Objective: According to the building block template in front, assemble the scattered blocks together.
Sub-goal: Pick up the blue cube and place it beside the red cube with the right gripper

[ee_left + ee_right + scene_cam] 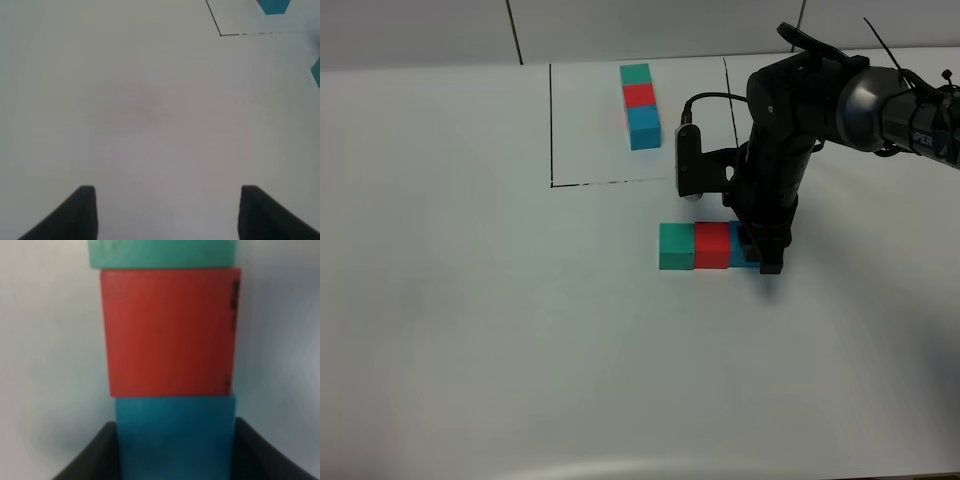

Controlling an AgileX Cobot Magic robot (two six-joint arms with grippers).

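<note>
Blue block (175,440) in right gripper (175,426)
Jaws clamped it, touching the red block (170,332); the row (695,247) lay crosswise to the template (641,105). Left gripper (167,190) hung open.

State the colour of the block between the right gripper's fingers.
The block is blue, shown best in the right wrist view.

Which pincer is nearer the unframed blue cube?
Right. The right pincer straddles the plain matte blue cube, one finger against each side. The left pincer hangs open over bare white table, well away from it.
</note>
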